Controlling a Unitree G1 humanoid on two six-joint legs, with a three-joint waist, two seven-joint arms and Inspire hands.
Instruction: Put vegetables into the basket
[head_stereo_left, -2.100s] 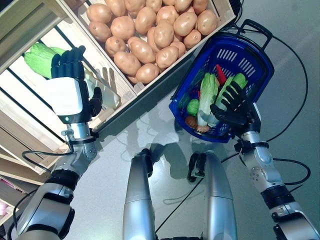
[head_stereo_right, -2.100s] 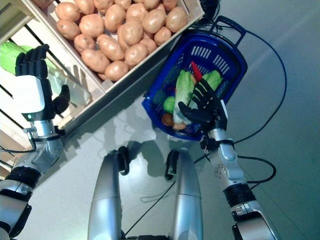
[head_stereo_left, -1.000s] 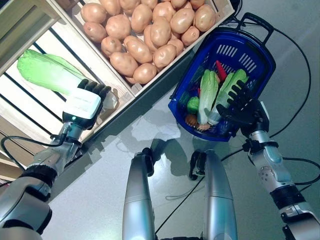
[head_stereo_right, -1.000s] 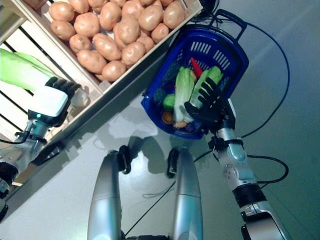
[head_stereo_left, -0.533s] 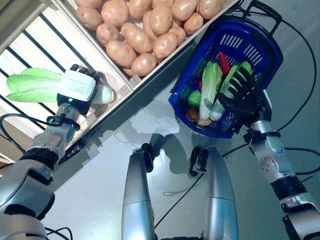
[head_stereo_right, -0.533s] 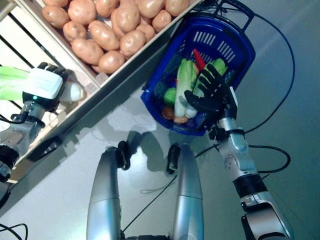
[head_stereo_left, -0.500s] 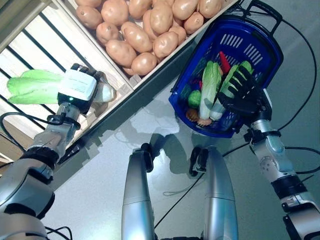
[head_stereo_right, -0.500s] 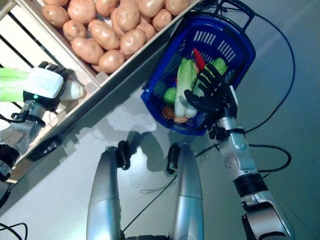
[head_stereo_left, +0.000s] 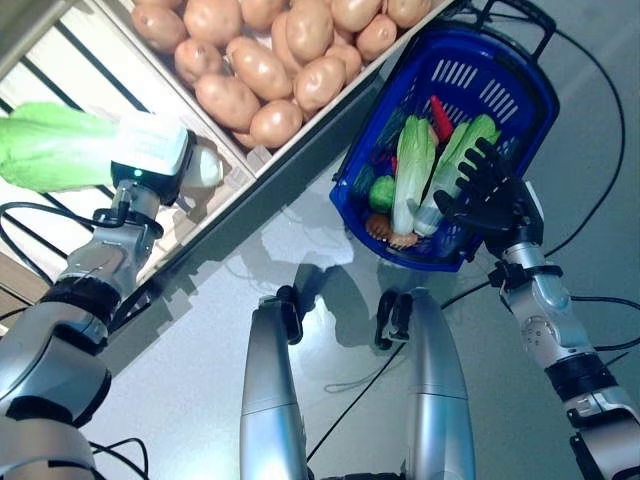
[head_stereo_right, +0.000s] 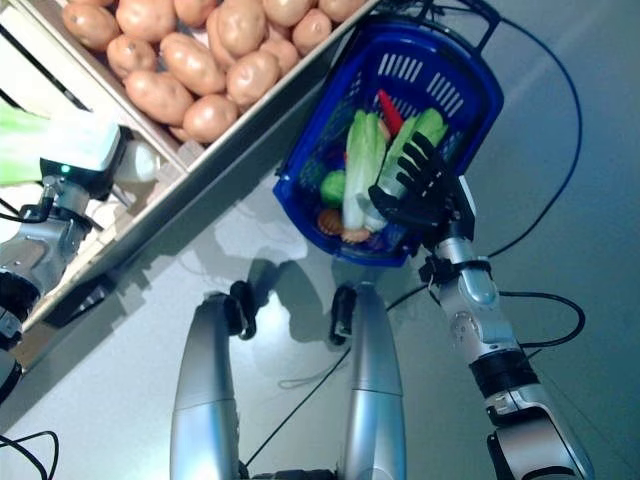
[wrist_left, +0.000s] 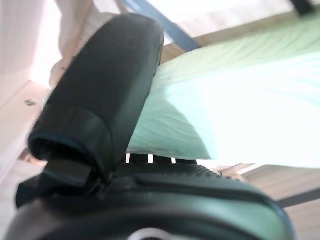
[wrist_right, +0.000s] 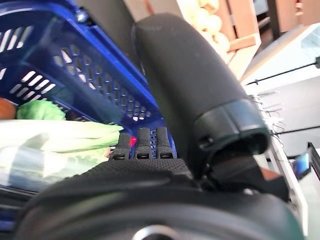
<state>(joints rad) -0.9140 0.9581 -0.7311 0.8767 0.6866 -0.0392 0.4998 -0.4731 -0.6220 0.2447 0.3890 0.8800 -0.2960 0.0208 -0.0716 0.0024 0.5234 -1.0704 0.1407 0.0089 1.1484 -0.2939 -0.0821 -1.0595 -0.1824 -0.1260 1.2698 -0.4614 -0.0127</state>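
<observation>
Left hand (head_stereo_left: 152, 150): closing around a napa cabbage (head_stereo_left: 50, 150) over the slatted crate (head_stereo_left: 60, 80); leaf end cut off at frame edge. Right hand (head_stereo_left: 487, 195): open and empty at the blue basket (head_stereo_left: 520, 100), fingers spread. No legible writing.

A slatted wooden crate (head_stereo_left: 240, 172) stands at the upper left on a smooth grey floor (head_stereo_left: 210, 330), one compartment heaped with brown potatoes (head_stereo_left: 262, 68) lying against each other, a wooden divider (head_stereo_left: 150, 62) fencing them off from the pale slatted compartment (head_stereo_left: 60, 95) beside it.
</observation>
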